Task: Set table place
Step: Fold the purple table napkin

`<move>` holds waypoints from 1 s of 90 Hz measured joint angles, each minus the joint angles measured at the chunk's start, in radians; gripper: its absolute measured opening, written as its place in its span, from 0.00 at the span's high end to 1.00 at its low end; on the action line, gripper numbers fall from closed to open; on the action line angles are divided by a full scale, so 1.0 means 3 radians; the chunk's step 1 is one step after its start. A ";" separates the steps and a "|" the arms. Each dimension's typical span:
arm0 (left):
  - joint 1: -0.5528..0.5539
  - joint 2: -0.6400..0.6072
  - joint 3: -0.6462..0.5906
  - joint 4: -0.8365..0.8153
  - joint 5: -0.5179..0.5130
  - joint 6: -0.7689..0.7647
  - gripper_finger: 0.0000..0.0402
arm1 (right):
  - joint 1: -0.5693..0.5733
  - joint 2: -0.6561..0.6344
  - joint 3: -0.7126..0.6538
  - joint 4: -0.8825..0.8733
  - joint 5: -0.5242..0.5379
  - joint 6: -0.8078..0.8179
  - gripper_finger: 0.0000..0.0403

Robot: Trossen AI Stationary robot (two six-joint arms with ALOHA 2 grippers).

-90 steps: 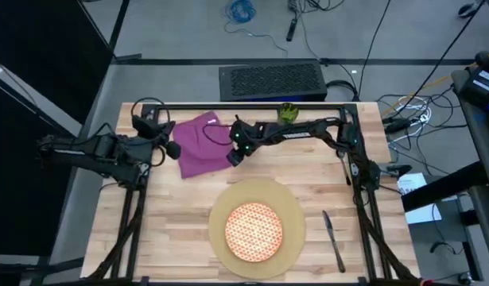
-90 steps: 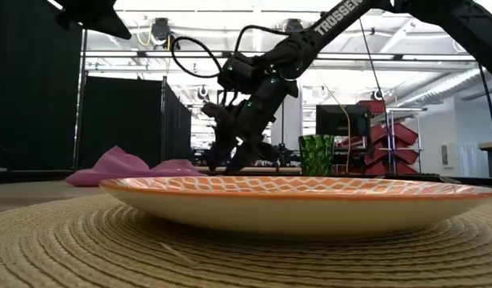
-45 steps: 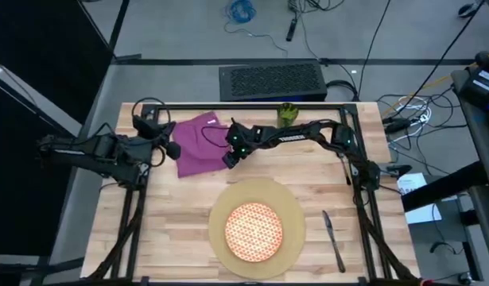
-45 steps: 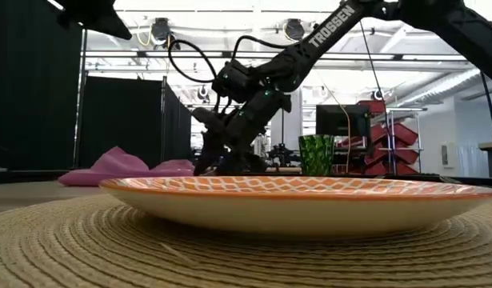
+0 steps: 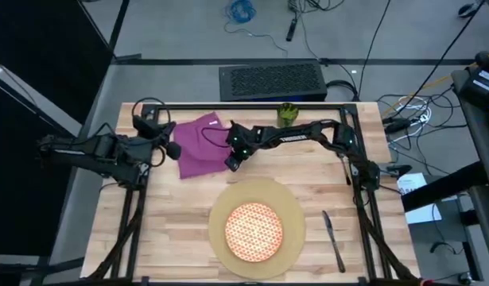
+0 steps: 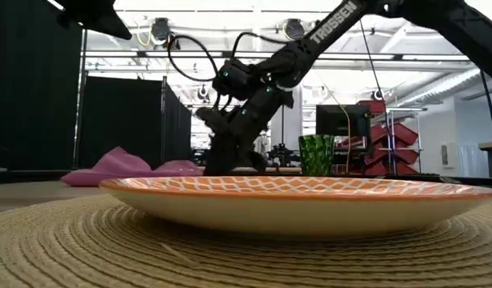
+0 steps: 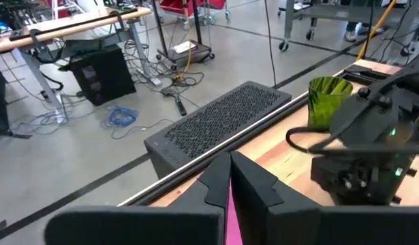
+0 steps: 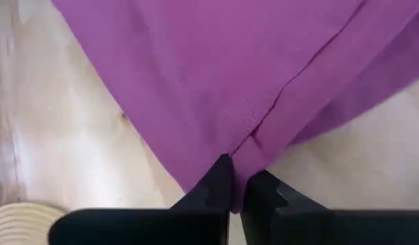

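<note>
The purple napkin point(image 5: 198, 143) lies crumpled at the table's far left; in the low view the napkin point(image 6: 122, 166) shows as a low heap. My right gripper point(image 5: 231, 161) reaches in from the right and is shut on its near right corner. To the napkin's left my left gripper point(image 5: 175, 148) is shut, empty and up in the air. The orange-and-white plate point(image 5: 254, 231) sits on the round tan mat point(image 5: 220, 208). To the mat's right a metal knife point(image 5: 333, 241) lies flat. The green cup point(image 5: 288, 113) stands at the far edge. My left gripper holds nothing and hangs above the table, clear of the napkin. My right gripper pinches the napkin's near right corner point(image 8: 242, 151) between its two fingers, at a seam. It comes down slanting from the right. The cloth lies on the table.
The black metal frame point(image 5: 252, 106) runs along the table's far edge, close behind the cup. Bare wood point(image 5: 164, 230) lies left of the mat, and more between the mat and the knife.
My right gripper has gone down and a little toward the table's left and near edge, onto the napkin's near right corner, and its fingers have shut there. The napkin has kept its place.
</note>
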 joint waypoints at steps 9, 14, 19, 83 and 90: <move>0.0000 0.0000 0.0000 0.0002 0.0000 0.0000 1.00 | -0.0013 -0.0198 0.0000 -0.0183 0.0163 -0.0156 1.00; 0.0000 0.0000 0.0000 0.0001 0.0000 0.0001 1.00 | -0.0016 -0.0290 0.0000 -0.0181 0.0183 -0.0215 1.00; 0.0000 0.0000 0.0000 0.0003 0.0000 0.0000 1.00 | -0.0017 -0.0362 0.0016 -0.0141 0.0181 -0.0262 1.00; 0.0000 -0.0021 0.0000 0.0066 0.0094 0.0086 1.00 | 0.0372 0.0575 0.1527 -0.1047 -0.0436 -0.0440 1.00; 0.0000 -0.0040 0.0000 0.0066 0.0094 0.0088 1.00 | 0.0397 0.0563 0.1523 -0.1049 -0.0448 -0.0387 1.00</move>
